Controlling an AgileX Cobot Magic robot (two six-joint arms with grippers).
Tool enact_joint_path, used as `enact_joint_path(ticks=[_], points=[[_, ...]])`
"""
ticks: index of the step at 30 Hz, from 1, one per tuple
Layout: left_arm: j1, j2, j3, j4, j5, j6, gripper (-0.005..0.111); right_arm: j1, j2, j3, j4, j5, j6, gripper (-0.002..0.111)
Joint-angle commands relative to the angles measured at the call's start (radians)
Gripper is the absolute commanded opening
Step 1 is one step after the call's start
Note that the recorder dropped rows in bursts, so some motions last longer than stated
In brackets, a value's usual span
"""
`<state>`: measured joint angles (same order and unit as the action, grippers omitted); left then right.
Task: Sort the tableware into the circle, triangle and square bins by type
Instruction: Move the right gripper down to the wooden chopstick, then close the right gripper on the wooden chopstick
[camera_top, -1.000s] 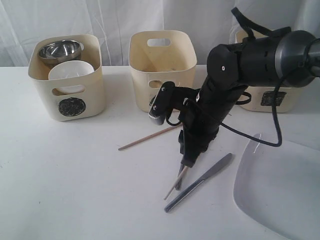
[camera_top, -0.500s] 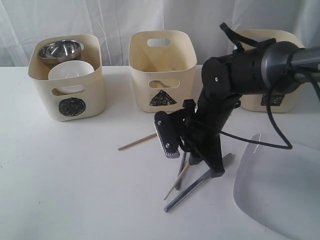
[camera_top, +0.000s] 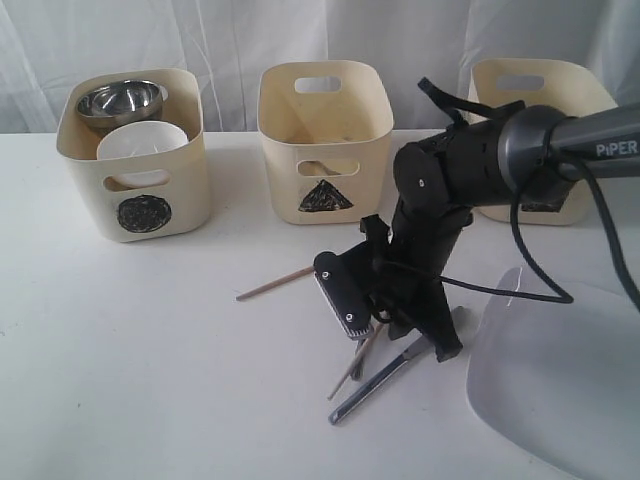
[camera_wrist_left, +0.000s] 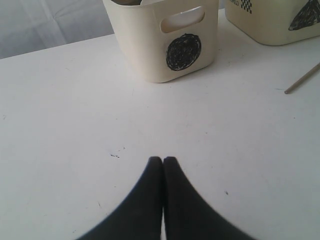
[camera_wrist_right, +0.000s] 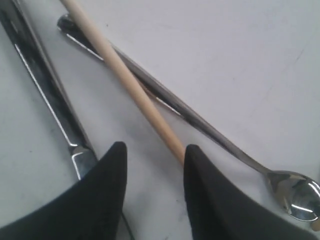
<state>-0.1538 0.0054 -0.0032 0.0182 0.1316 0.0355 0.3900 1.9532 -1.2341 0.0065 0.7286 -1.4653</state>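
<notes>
Right tool parted over chopstick crossing spoon diagonally.

- Circle bin, upper left: steel bowl, white bowl inside.
- Triangle bin, top centre; square bin, upper right.
- Chopsticks, spoon, knife: flat, lower centre.
- Plate: lower right.

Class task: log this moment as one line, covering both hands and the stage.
left hand: shut, empty | right hand: open, at chopstick crossing spoon, knife beside | stage: likely pre-grasp

left hand: fingertips together | circle bin: upright | chopstick: on table
</notes>
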Motion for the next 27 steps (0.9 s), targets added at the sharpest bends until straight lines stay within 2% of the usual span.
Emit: enact_joint_path(ticks=[1, 18, 21, 22, 24, 26, 27], points=[[0.002, -0.005, 0.003, -0.002, 0.004, -0.001, 0.000, -0.002, 0.012, 0.003, -0.007, -0.025, -0.014, 0.036], [0.002, -0.005, 0.003, -0.002, 0.004, -0.001, 0.000, -0.002, 0.053, 0.003, -0.007, -0.045, 0.005, 0.035], [0.002, -0.005, 0.003, -0.002, 0.004, -0.001, 0.000, -0.002, 0.053, 0.003, -0.007, -0.045, 0.005, 0.028], [0.002, -0.005, 0.003, -0.002, 0.004, -0.001, 0.000, -0.002, 0.053, 0.003, -0.007, -0.045, 0.007, 0.019], [0.002, -0.005, 0.003, -0.002, 0.004, -0.001, 0.000, -0.002, 0.053, 0.003, -0.007, -0.045, 0.012, 0.008], [0.002, -0.005, 0.003, -0.002, 0.004, -0.001, 0.000, -0.002, 0.053, 0.003, -0.007, -0.049, 0.038, 0.000], [0.002, -0.005, 0.003, -0.002, 0.004, -0.001, 0.000, -0.002, 0.053, 0.003, -0.007, -0.054, 0.067, 0.000]])
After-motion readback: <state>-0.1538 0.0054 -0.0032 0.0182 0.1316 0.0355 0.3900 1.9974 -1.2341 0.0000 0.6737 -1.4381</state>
